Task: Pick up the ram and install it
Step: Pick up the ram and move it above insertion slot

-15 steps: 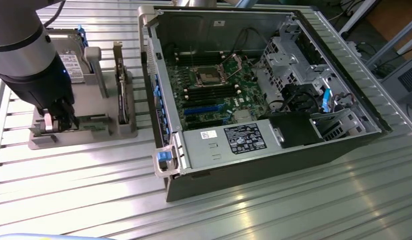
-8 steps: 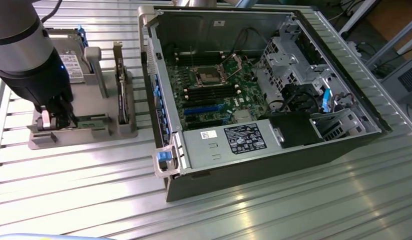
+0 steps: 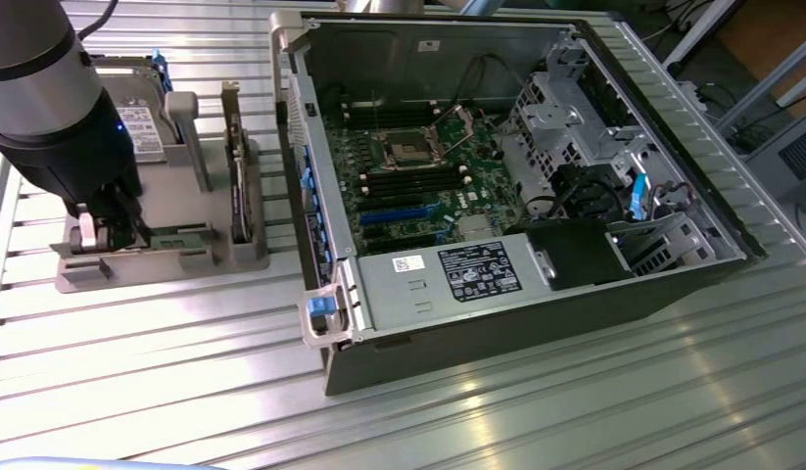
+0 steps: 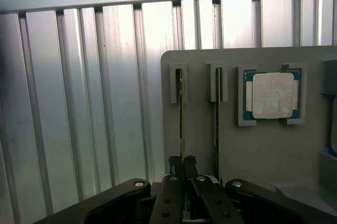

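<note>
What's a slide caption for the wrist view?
Gripper pinching the edge-on ram in its gray holder, processor seated alongside.

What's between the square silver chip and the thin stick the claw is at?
In the wrist view, a second stick stands on edge in its own slot, between the processor and the ram.

My gripper [image 4: 182, 159] is matt black with bright metal screws, and the ram [image 4: 180, 113] is a thin, dull board edge. The holder [image 4: 263, 150] looks like matt grey plastic, the processor [image 4: 273, 95] wears a satin silver metal lid, and the table [image 4: 79, 103] is ribbed, glossy bare metal.
</note>
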Tool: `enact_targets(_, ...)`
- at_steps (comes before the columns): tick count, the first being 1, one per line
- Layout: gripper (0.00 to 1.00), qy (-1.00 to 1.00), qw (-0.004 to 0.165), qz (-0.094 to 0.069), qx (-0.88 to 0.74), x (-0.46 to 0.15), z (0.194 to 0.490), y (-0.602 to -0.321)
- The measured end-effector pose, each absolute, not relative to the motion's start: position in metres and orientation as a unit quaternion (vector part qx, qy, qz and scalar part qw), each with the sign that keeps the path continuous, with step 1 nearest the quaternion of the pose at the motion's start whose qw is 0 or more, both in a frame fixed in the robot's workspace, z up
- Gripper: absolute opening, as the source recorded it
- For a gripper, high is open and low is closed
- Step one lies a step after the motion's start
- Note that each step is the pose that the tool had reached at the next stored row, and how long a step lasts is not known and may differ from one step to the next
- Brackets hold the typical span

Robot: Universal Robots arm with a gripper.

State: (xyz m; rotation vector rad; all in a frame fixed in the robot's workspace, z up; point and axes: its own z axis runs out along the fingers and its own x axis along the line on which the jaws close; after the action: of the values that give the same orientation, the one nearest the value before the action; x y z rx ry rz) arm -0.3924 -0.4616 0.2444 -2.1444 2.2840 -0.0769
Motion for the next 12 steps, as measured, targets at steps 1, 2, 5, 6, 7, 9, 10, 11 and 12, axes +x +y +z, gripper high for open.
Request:
enact_targets(1, 0.12, 0.729, 0.004, -0.025, -0.684, -0.3925, 0.2456, -0.4616)
enact_targets(2, 0.12, 0.729, 0.004, -0.025, -0.684, -0.3925, 0.2468, -0.4616)
enact_targets(5, 0.12, 0.729, 0.004, -0.025, -0.684, -0.3924, 0.2486, -0.4615)
enact_targets(6, 0.12, 0.729, 0.004, -0.025, -0.684, -0.3925, 0.2491, -0.4615)
enact_targets(7, 0.12, 0.729, 0.004, -0.025, -0.684, -0.3925, 0.2496, -0.4615)
enact_targets(9, 0.12, 0.729, 0.004, -0.025, -0.684, -0.3925, 0.2508, -0.4616)
enact_targets(10, 0.12, 0.729, 0.004, -0.025, -0.684, -0.3925, 0.2515, -0.4616)
enact_targets(11, 0.12, 0.729, 0.004, -0.025, -0.684, -0.3925, 0.2519, -0.4615)
enact_targets(12, 0.12, 0.729, 0.004, -0.025, -0.684, -0.3925, 0.2529, -0.4615)
